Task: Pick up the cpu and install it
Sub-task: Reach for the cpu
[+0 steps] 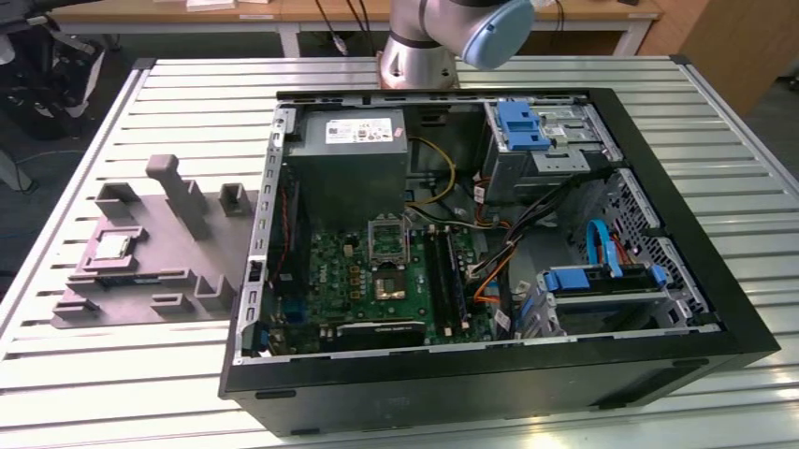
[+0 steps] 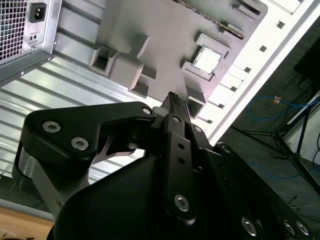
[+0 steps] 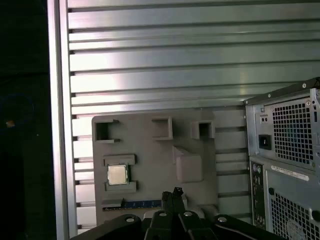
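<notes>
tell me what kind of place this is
Probably a robotics lab for computer assembly: an open computer case lies on a slatted metal table, a grey moulded tray beside it holds the cpu, and a robot arm stands nearby.

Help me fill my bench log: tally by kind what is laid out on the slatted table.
cpu: 1
tray: 1
PC case: 1
RAM stick: 1
Total: 4
</notes>
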Motion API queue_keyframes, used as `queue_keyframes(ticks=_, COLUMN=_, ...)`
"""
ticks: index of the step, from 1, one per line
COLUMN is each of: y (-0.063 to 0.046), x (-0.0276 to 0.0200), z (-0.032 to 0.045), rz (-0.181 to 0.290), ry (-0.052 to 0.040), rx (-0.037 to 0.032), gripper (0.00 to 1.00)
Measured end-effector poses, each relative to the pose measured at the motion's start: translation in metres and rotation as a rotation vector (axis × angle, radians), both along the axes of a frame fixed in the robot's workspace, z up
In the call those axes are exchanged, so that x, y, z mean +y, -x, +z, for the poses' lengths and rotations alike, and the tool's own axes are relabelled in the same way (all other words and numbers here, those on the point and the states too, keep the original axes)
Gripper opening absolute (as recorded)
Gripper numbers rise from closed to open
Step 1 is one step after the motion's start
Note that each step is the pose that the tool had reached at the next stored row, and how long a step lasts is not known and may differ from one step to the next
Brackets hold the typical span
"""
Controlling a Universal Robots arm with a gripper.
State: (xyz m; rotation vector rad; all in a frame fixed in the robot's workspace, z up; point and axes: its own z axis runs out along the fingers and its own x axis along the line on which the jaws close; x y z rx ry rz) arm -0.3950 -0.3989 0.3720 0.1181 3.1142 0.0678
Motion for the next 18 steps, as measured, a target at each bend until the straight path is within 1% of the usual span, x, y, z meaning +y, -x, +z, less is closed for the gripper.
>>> queue_keyframes(ticks=18, y=0.0063, x=0.0, z=-0.0003, rz=0.0, ry=0.0, rx=0.0, gripper=0.11)
